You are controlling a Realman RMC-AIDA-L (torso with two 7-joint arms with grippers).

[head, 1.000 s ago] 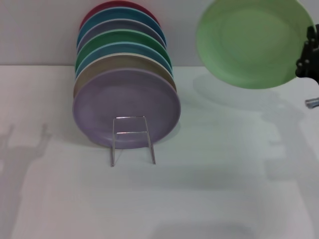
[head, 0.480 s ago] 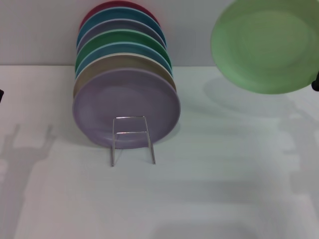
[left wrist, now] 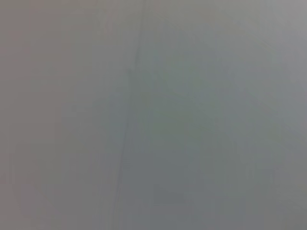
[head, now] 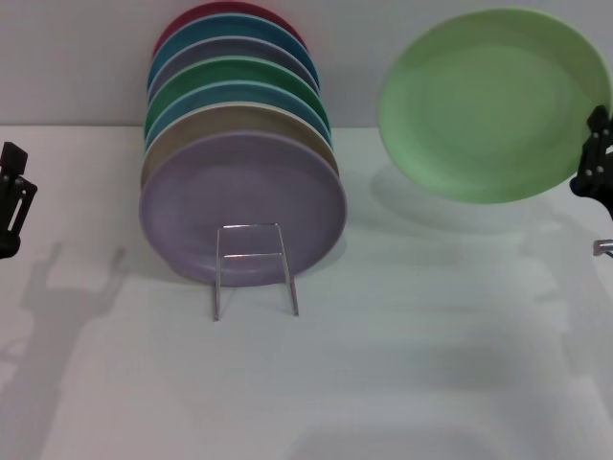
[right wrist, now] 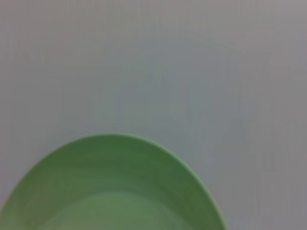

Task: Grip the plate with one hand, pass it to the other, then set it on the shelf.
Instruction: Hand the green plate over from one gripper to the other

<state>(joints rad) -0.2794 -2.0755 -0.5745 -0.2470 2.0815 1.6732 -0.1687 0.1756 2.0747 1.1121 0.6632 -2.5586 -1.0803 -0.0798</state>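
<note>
While seven plates stand stacked on the wire shelf, the right gripper clamps one mint-green plate aloft by its rim. One left gripper waits above the table's left side; I cannot tell its grip.

Plate: matte, smooth mint finish, seen also in the right wrist view. Rack: thin bright metal wire. Stacked plates: matte, smooth. Table: matte white.
</note>
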